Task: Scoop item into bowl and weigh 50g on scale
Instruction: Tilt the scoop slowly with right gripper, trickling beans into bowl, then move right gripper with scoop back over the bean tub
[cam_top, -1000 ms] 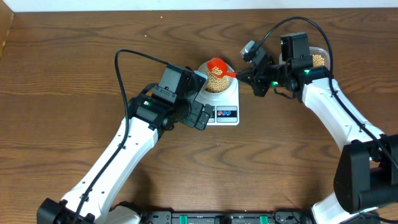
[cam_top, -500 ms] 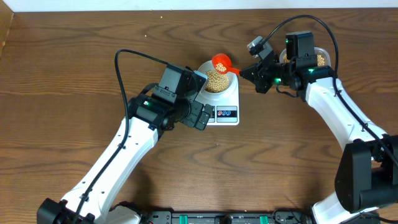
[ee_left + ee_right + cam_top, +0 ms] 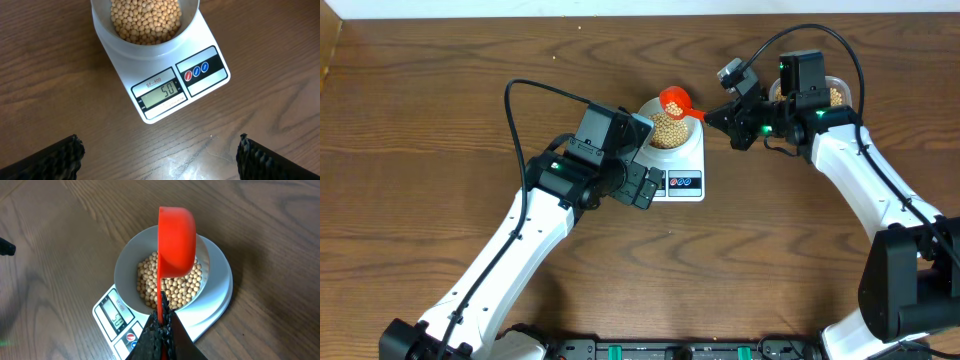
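Beans (image 3: pixel 145 20): heaped in the bowl, filling most of it.
Bowl (image 3: pixel 150 50): sits on the scale, at the end away from the display.
Scale (image 3: pixel 200 87): flat on the wooden table (image 3: pixel 50 75); display (image 3: pixel 161 92) reads 50, with 3 buttons (image 3: pixel 196 71), 1 red and 2 blue, beside it.
Scoop (image 3: pixel 176 235): orange, tilted above the bowl.
Right gripper (image 3: pixel 161 330): fingers pressed together on the scoop's thin handle.
Left gripper (image 3: pixel 159 150): fingers spread wide, holding nothing, above the table near the scale's display end.

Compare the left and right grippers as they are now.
The left gripper stands wide open and empty; the right gripper is shut on the handle of the red scoop. The left gripper hangs before the scale; the right gripper holds the red scoop above the bowl of beans. Both have black fingers.
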You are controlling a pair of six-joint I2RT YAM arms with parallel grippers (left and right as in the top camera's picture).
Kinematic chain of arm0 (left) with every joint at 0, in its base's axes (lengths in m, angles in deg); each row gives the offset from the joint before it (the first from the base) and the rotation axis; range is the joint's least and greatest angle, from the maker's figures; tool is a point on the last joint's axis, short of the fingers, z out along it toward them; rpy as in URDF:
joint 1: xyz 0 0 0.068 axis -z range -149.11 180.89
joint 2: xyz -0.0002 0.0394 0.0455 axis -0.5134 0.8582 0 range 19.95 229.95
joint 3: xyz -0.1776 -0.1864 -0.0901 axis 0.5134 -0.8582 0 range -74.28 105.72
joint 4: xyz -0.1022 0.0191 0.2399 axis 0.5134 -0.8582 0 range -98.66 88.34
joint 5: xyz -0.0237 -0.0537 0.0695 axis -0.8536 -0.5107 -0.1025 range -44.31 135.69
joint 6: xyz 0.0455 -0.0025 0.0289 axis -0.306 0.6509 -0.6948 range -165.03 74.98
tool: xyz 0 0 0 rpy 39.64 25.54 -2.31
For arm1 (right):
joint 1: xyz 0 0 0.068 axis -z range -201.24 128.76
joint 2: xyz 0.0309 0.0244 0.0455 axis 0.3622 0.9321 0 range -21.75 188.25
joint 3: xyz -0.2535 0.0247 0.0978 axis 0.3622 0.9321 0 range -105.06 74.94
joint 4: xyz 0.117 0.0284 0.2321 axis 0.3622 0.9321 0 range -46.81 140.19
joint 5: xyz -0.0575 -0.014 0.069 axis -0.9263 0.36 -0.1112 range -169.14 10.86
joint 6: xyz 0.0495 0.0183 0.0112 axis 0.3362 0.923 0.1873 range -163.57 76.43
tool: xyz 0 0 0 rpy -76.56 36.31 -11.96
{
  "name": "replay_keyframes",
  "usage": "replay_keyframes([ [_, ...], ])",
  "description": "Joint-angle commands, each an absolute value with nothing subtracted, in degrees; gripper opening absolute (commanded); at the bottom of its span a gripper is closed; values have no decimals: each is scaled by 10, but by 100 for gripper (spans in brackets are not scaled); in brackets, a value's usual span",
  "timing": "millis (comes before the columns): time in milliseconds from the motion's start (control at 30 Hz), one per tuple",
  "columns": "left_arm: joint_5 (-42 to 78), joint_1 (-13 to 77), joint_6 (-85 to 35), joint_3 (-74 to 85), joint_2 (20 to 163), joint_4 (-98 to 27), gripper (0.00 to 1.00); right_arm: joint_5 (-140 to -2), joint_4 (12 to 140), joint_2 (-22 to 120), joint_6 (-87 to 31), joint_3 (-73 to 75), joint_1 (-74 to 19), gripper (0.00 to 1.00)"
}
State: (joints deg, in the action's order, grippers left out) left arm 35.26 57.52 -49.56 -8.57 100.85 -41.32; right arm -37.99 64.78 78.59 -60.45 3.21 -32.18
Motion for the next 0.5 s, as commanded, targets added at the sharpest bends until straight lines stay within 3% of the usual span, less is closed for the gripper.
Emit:
replay_keyframes([
  [0,348,573,-500,-87,1013,-415,100,-368,646,769,-597,27,-319,1],
  [467,348,573,-500,-87,1013,-415,100,-246,620,752,-539,27,-260,1],
])
